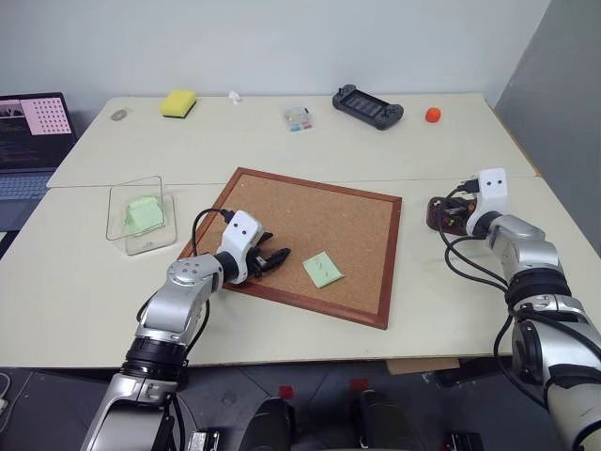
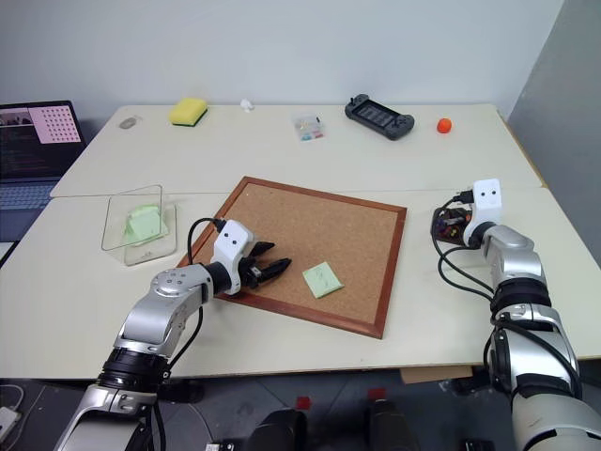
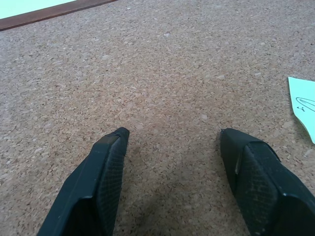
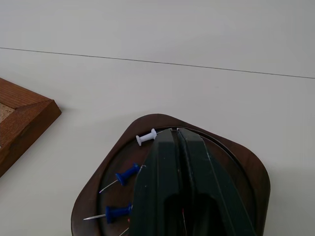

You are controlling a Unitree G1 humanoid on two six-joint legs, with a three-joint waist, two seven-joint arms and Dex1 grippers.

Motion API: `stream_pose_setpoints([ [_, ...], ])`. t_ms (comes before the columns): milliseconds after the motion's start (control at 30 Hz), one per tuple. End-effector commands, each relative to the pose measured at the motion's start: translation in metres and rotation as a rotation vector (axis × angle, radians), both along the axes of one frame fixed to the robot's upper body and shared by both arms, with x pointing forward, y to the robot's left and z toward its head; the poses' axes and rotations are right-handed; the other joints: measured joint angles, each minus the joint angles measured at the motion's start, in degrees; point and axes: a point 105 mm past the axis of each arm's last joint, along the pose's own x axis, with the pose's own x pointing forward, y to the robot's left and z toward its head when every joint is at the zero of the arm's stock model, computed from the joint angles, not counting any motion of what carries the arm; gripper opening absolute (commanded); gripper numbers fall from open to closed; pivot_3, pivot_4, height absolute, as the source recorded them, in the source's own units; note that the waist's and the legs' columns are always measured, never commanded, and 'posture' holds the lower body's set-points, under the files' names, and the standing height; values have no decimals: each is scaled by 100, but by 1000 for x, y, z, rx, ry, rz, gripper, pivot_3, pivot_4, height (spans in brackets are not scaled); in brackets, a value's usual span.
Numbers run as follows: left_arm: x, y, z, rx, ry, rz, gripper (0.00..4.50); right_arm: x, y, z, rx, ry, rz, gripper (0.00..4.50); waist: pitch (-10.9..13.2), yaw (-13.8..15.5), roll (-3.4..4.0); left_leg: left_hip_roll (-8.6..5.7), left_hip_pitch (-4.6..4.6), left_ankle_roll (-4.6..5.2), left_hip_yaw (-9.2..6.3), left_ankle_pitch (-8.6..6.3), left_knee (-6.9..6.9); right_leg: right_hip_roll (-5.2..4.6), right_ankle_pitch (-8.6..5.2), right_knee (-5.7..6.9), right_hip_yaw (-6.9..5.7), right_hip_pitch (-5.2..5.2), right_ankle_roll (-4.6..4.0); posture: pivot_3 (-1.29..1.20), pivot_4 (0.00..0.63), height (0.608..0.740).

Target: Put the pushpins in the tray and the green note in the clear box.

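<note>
One green note [image 1: 322, 270] lies flat on the corkboard [image 1: 310, 211]; its edge [image 3: 302, 105] shows beside my left gripper's fingers. That left gripper [image 1: 272, 260] stands open just above the cork, left of the note, with nothing between its fingers [image 3: 110, 162]. The clear box [image 1: 141, 218] at the left holds another pale-green slip [image 1: 145, 213]. At the right, my right gripper [image 4: 175, 131] is shut, fingers low over the dark reddish-brown tray [image 4: 253, 169]. A white pushpin [image 4: 146, 137] and two blue pushpins [image 4: 127, 173] lie in the tray beside the fingers.
Along the far table edge sit a yellow sponge [image 1: 177, 102], a small clear case [image 1: 299, 117], a black game controller [image 1: 368, 105] and an orange ball [image 1: 433, 115]. An open laptop [image 1: 28, 141] stands at the far left.
</note>
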Motion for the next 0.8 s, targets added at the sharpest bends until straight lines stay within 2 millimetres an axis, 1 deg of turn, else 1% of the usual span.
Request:
stream_pose_setpoints([
  [33,-5,7,-22,54,82,22,3157,3,-3,12,7,-37,-10,0,0,-1,0,0,0,0,1,0,0,0,0,0,1,0,0,0,150,740],
  [133,-4,8,-21,55,79,24,3157,3,-3,11,8,-34,-11,0,0,-1,0,0,1,0,1,0,0,0,0,1,1,0,0,0,150,740],
  [167,-4,8,-21,55,78,24,3163,3,-3,11,7,-34,-11,459,0,-1,0,0,1,0,1,0,0,0,0,1,1,0,0,0,150,740],
  [200,-4,8,-21,55,78,23,3163,3,-3,10,6,-34,-12,497,0,-1,0,0,0,0,1,0,0,0,0,1,0,0,0,0,150,740],
  [367,-3,6,-21,56,78,17,3163,3,-5,9,1,-32,-12,1468,0,-1,0,0,0,0,2,0,0,0,0,1,2,0,0,0,150,740],
  [533,-3,4,-21,56,79,11,3163,1,-8,10,-12,-34,-13,2664,0,0,0,-1,0,0,1,0,0,0,0,1,1,0,0,0,150,740],
  [633,-3,3,-22,57,78,9,3163,1,-9,14,-19,-47,-6,3269,0,2,1,-1,0,0,1,0,1,0,0,2,1,0,0,0,150,740],
  [800,-4,0,-22,53,80,1,3163,-3,-10,31,-10,-92,25,4288,-1,5,2,-1,-1,0,0,0,2,0,0,2,1,0,0,0,150,740],
])
